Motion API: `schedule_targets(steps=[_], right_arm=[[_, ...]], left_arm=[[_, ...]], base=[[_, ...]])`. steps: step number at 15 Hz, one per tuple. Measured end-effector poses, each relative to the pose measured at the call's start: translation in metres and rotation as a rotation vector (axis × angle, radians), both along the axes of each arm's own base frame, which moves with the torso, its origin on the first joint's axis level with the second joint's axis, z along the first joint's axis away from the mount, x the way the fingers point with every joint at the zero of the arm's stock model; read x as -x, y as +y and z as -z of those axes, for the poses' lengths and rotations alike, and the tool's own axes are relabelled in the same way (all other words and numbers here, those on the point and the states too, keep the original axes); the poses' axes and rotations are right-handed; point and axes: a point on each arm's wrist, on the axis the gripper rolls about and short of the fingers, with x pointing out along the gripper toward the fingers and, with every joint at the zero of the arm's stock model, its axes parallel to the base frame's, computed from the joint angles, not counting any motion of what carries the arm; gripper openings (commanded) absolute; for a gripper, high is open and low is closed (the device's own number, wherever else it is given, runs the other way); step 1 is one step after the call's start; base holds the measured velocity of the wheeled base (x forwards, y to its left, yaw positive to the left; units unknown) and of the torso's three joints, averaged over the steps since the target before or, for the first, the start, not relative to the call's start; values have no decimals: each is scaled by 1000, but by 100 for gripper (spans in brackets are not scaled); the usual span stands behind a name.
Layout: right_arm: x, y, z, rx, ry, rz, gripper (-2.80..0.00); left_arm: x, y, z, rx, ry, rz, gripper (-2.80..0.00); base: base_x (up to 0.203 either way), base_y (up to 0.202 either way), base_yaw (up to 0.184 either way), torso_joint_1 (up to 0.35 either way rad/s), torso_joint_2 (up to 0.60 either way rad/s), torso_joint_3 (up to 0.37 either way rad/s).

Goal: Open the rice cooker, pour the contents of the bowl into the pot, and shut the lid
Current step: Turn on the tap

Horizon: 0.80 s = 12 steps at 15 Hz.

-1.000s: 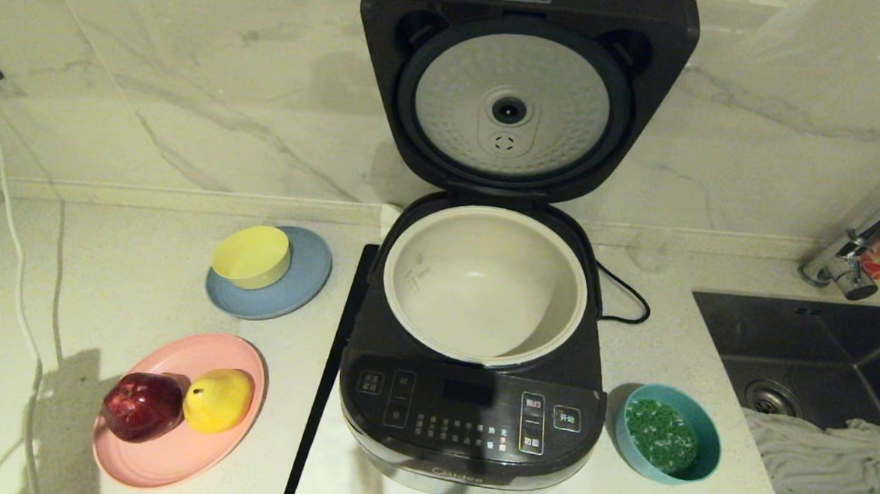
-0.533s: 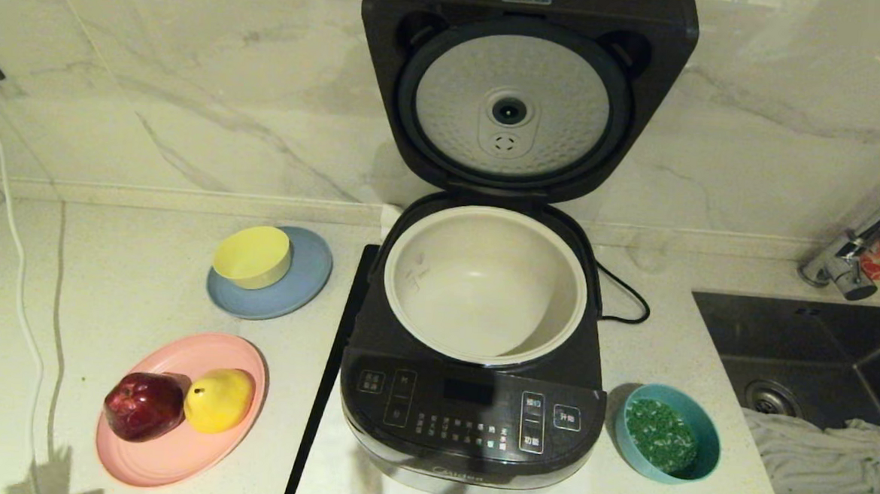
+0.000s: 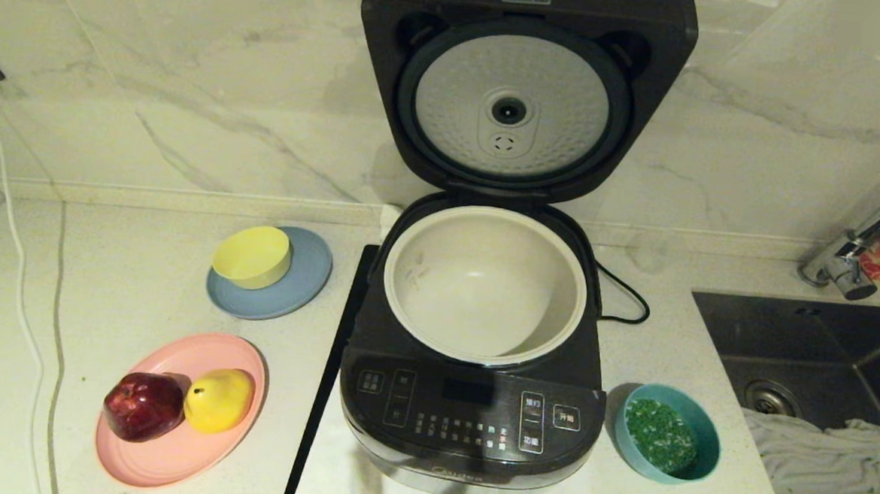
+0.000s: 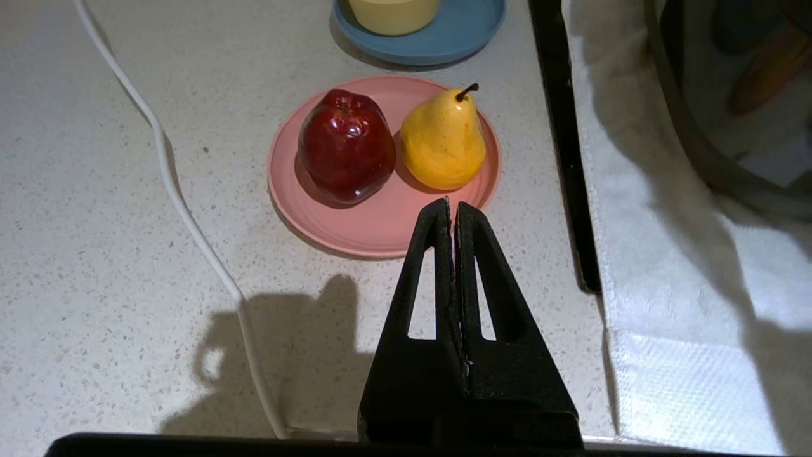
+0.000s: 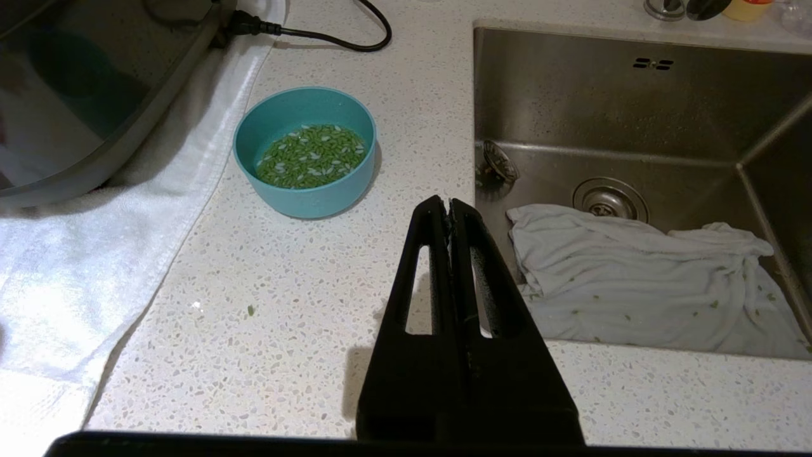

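The rice cooker (image 3: 471, 399) is parked mid-bench with its lid (image 3: 525, 86) flipped all the way up against the marble wall, dimpled silver underside facing out. The cream pot (image 3: 485, 283) is seated inside and nothing can be seen in it. The teal bowl (image 3: 667, 443) is set on the bench (image 3: 129, 291) just beside the cooker's front right corner, and the green contents (image 3: 660, 435) are sitting in it, not poured yet.

No arm is caught by the head view. The left hand (image 4: 451, 204) is seen from its wrist camera pinched fully together, nothing held, hovering near the pink plate (image 4: 374, 225) with a red apple (image 4: 346, 146) and a yellow pear (image 4: 443, 139) on it. The right hand (image 5: 449, 202) is likewise squeezed closed on nothing, held over the bench between the bowl and the sink (image 5: 634, 120), where a white cloth (image 5: 647, 279) is dumped.

A yellow bowl (image 3: 251, 256) is stacked on a grey-blue plate (image 3: 306, 289) left of the cooker.
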Motion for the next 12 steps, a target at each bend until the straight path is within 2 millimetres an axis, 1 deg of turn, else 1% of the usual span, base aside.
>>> schedule_targets(steps=[3, 12], right_arm=[[0, 0, 0, 0, 0, 0, -280], [0, 0, 0, 0, 1, 0, -280]], left_arm=[[0, 0, 0, 27, -5, -17, -280], [0, 0, 0, 29, -4, -18, -280]], base=[[0, 0, 0, 0, 0, 0], [0, 0, 0, 0, 0, 0]])
